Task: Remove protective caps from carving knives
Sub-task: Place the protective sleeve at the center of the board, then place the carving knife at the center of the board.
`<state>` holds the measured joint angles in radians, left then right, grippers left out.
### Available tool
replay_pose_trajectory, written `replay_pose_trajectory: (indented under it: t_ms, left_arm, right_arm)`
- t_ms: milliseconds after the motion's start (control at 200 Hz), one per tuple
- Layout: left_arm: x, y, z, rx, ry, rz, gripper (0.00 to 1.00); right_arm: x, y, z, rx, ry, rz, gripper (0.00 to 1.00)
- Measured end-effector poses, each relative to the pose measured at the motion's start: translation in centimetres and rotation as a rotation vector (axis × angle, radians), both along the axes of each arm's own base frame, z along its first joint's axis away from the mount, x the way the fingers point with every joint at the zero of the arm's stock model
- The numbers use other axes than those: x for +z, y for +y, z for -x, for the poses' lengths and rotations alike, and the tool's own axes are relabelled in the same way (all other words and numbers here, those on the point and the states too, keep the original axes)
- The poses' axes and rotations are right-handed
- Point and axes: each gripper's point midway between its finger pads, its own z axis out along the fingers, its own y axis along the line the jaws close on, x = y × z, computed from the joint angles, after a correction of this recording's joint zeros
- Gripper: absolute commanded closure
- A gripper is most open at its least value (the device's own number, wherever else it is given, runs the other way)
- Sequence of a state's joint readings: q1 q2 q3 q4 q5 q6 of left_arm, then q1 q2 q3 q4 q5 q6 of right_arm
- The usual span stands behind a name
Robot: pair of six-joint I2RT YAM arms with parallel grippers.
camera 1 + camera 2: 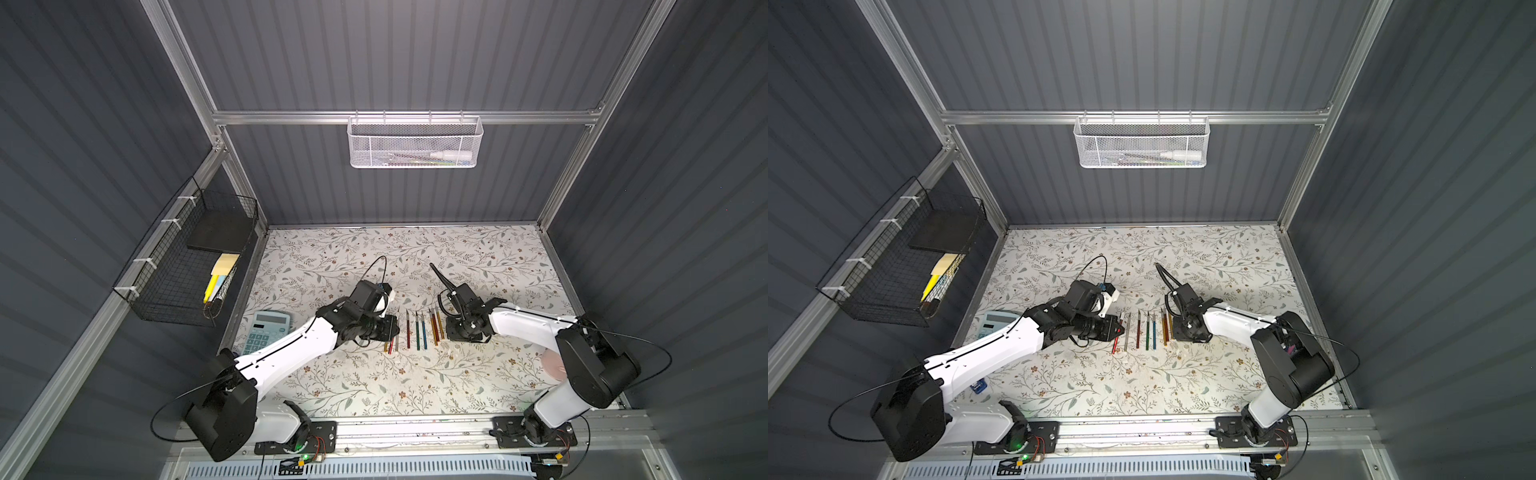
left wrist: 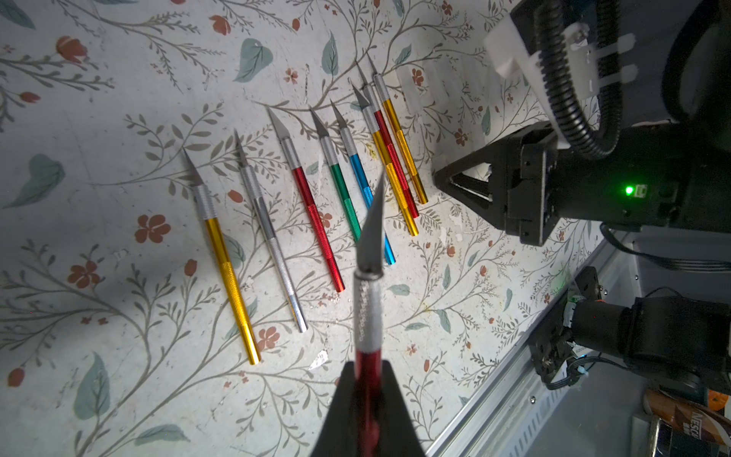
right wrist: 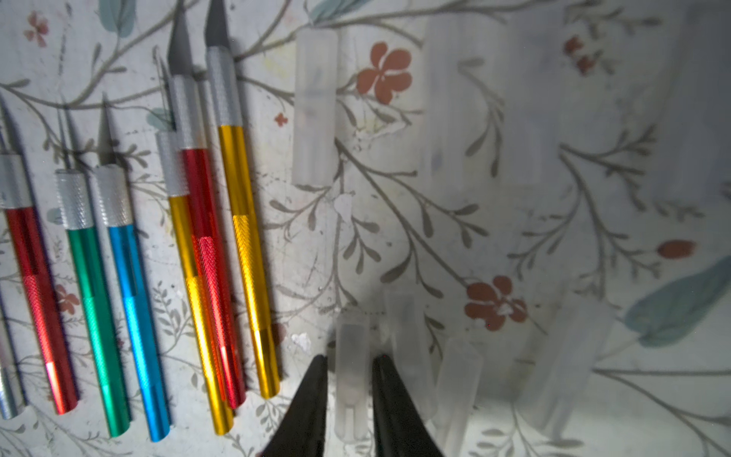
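Several carving knives (image 1: 417, 330) (image 1: 1147, 330) lie side by side on the floral table, blades bare, with gold (image 2: 227, 273), silver (image 2: 273, 245), red, green (image 3: 99, 316) and blue handles. My left gripper (image 2: 368, 366) (image 1: 392, 328) is shut on a red-handled knife (image 2: 368, 316) whose bare blade points over the row. My right gripper (image 3: 350, 358) (image 1: 451, 330) hovers low just right of the row. Its jaws stand slightly apart around a clear protective cap (image 3: 352, 380), with a thin gap on each side. More caps (image 3: 315, 107) (image 3: 459, 387) lie loose on the table beside it.
A calculator (image 1: 266, 336) lies by the left arm. A black wire basket (image 1: 195, 266) with yellow pens hangs on the left wall. A white mesh basket (image 1: 415, 143) hangs on the back rail. A pink object (image 1: 552, 365) sits behind the right arm.
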<state>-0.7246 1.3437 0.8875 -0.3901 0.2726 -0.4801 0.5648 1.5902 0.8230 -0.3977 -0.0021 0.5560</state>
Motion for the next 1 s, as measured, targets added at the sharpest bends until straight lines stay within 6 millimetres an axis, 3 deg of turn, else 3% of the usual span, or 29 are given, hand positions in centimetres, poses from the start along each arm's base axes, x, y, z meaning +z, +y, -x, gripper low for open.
replay_pose_trajectory:
  t_ms: [120,260,545,655,785,1001]
  left_arm:
    - [0.0,0.0,0.0,0.0,0.0,-0.001,0.99]
    - [-0.2,0.2,0.0,0.004,0.005,-0.009,0.99]
    - [-0.2,1.0,-0.1,0.024,0.006,-0.032,0.99]
    - [-0.2,1.7,-0.3,0.043,0.001,-0.051,1.0]
    - [-0.3,2.8,-0.7,0.071,-0.006,-0.077,1.0]
    - [-1.0,5.1,-1.6,0.131,-0.002,-0.148,1.0]
  right_arm:
    - [0.8,0.1,-0.1,0.003,-0.026,-0.012,0.75]
    - [3.2,0.3,-0.1,0.006,-0.097,-0.055,0.75]
    - [8.9,0.3,0.8,0.026,-0.284,-0.187,0.57]
    - [11.2,0.4,1.6,0.051,-0.35,-0.256,0.39]
    - [13.4,1.0,2.6,0.089,-0.403,-0.348,0.02]
    - [15.4,1.7,3.8,0.135,-0.433,-0.439,0.01]
